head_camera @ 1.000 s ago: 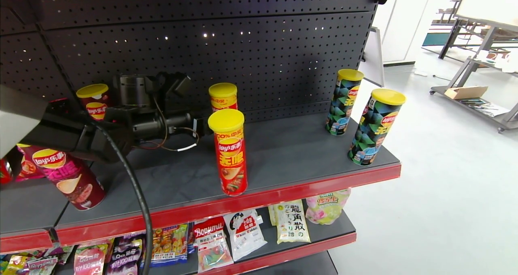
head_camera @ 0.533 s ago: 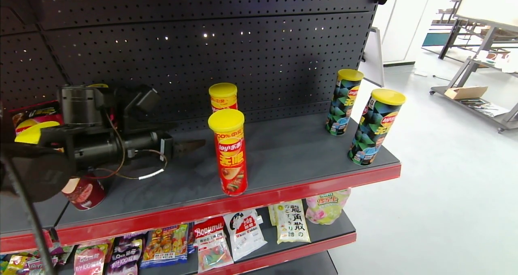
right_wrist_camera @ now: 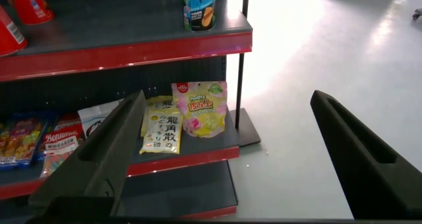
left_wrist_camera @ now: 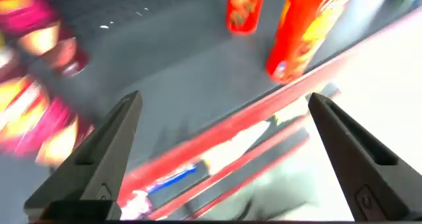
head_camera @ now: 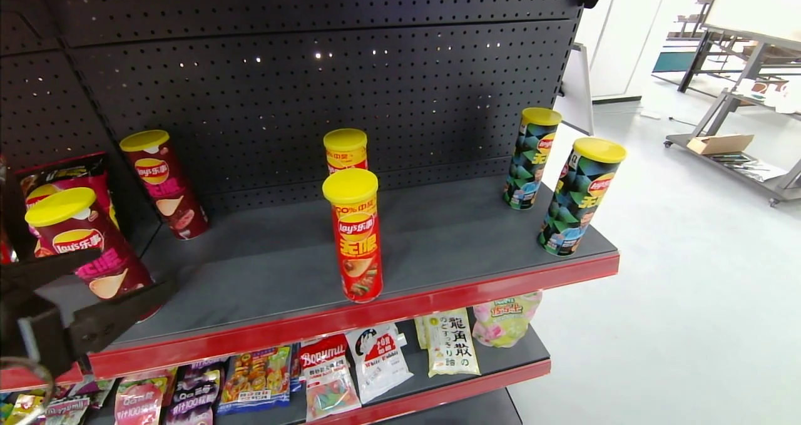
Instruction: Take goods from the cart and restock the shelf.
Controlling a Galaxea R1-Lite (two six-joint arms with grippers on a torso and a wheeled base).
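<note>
On the dark shelf (head_camera: pixel 438 237) stand two red cans, one at the front (head_camera: pixel 355 237) and one behind it (head_camera: pixel 345 149). Two maroon cans (head_camera: pixel 164 181) (head_camera: pixel 84 243) are at the left, and two dark patterned cans (head_camera: pixel 532 157) (head_camera: pixel 582 194) at the right. My left gripper (head_camera: pixel 134 268) is low at the left, in front of the shelf edge beside the near maroon can, open and holding nothing. The left wrist view has the left gripper (left_wrist_camera: pixel 225 97) open over the shelf's red edge (left_wrist_camera: pixel 217 138). My right gripper (right_wrist_camera: pixel 229 95) is open and holding nothing, facing the lower shelf.
Snack bags (head_camera: pixel 375 359) lie on the lower shelf, also in the right wrist view as snack bags (right_wrist_camera: pixel 198 109). A black pegboard (head_camera: pixel 313 87) backs the shelf. Bare floor (head_camera: pixel 688 287) spreads to the right, with a metal rack (head_camera: pixel 738 143) far off.
My left arm has drawn back from over the shelf to the lower left, fingers open. The back maroon can it covered now shows.
</note>
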